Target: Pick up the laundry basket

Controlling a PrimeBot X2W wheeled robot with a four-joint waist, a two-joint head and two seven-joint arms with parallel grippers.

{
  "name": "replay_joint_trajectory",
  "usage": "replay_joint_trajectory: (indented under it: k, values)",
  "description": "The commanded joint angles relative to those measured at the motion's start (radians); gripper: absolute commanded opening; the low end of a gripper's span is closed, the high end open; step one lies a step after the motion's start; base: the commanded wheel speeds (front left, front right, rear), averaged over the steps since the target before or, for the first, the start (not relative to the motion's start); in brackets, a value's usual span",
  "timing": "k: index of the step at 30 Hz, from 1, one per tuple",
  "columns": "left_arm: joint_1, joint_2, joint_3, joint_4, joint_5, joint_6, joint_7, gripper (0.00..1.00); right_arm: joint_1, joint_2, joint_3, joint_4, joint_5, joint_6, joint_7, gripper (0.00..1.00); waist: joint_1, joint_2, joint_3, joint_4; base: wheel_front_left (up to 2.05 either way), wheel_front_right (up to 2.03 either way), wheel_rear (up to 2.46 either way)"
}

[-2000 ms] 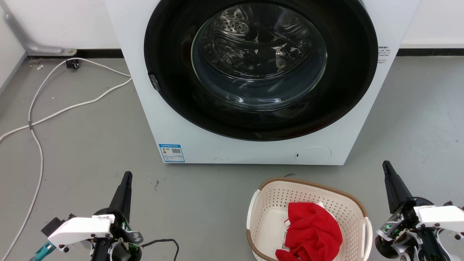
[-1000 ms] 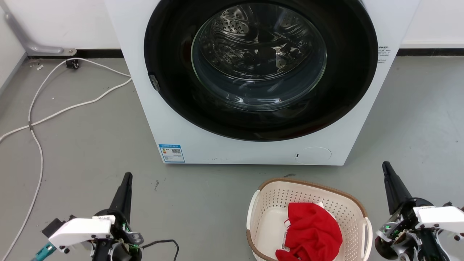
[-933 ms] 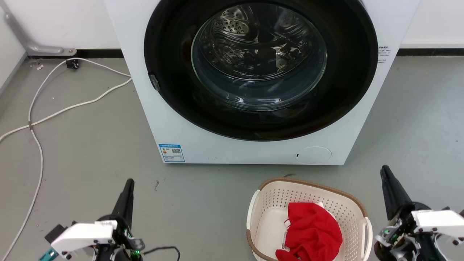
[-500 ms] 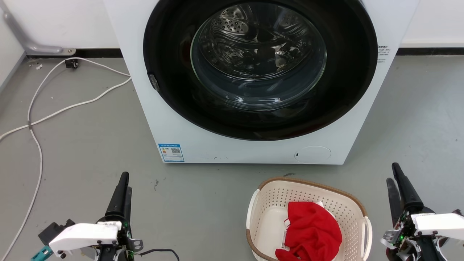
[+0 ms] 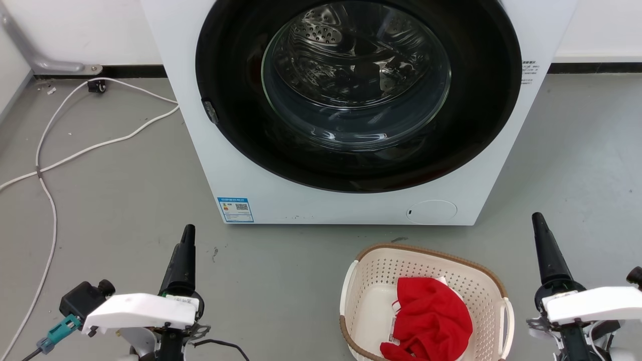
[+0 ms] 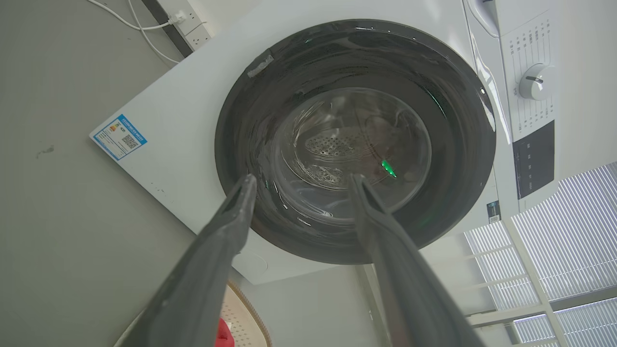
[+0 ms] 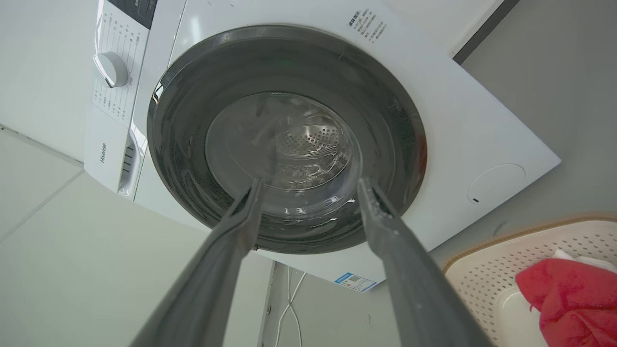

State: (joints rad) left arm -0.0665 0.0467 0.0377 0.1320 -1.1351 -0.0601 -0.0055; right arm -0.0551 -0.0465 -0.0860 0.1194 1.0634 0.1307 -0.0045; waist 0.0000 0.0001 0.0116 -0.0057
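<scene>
the laundry basket point(image 5: 426, 271) stands upright on the grey floor point(image 5: 125, 210) just in front of the washer point(image 5: 241, 170), towards the washer's right lower corner, with a narrow strip of floor between the basket's brown rim and the washer's front; it sits almost straight below the round cap point(image 5: 431, 211) low on the washer's front; a crumpled red garment point(image 5: 431, 321) lies inside it, on the side of the basket away from the washer, with a bit of white cloth showing at the garment's upper edge; the left gripper point(image 5: 187, 231) hangs in front of the washer's left lower corner, a little out from the blue label point(image 5: 235, 209), well apart from the basket; in the left wrist view the left gripper point(image 6: 302, 179) has its two dark fingers spread wide, with the washer's round glass door point(image 6: 352, 154) seen through the gap, and the basket's rim point(image 6: 241, 313) shows low between the fingers; the right gripper point(image 5: 537, 218) hangs in front of the washer and just past its right edge, near the basket's right handle but not touching it; in the right wrist view the right gripper point(image 7: 311, 183) is likewise spread wide against the washer's door, and the basket point(image 7: 506, 255) with the red garment point(image 7: 569, 294) lies off to one side of its fingers; a white cable point(image 5: 90, 148) trails across the floor left of the washer.
</scene>
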Motion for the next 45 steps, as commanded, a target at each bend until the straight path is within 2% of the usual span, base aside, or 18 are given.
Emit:
replay_joint_trajectory:
  k: [1,3,11,28,45]
  values:
    - [-0.006,0.003,-0.008,-0.028,0.049,0.008,-0.013,1.00,0.006,-0.003,0.009,-0.034,-0.063,0.000,-0.013,1.00,0.0000,-0.0001,0.000,0.000,0.00,0.00,0.00]
    - [-0.002,0.003,-0.020,-0.042,0.107,0.012,-0.025,1.00,0.012,-0.003,0.019,-0.050,-0.136,0.000,-0.024,1.00,0.0000,-0.0001,0.002,0.000,0.00,0.00,0.00]
    - [0.007,0.003,-0.037,-0.077,0.242,0.031,-0.054,1.00,0.030,-0.003,0.026,-0.084,-0.291,0.000,-0.054,1.00,0.0000,-0.0001,0.005,-0.002,0.00,0.00,0.00]
    - [0.027,0.003,-0.066,-0.132,0.468,0.061,-0.109,1.00,0.062,-0.004,0.048,-0.143,-0.561,0.000,-0.109,1.00,0.0000,-0.0001,0.008,-0.003,0.00,0.00,0.00]
    - [0.053,0.004,-0.075,-0.175,0.652,0.049,-0.152,1.00,0.093,-0.004,0.058,-0.189,-0.766,0.000,-0.153,1.00,0.0000,-0.0001,0.012,-0.005,0.00,0.00,0.00]
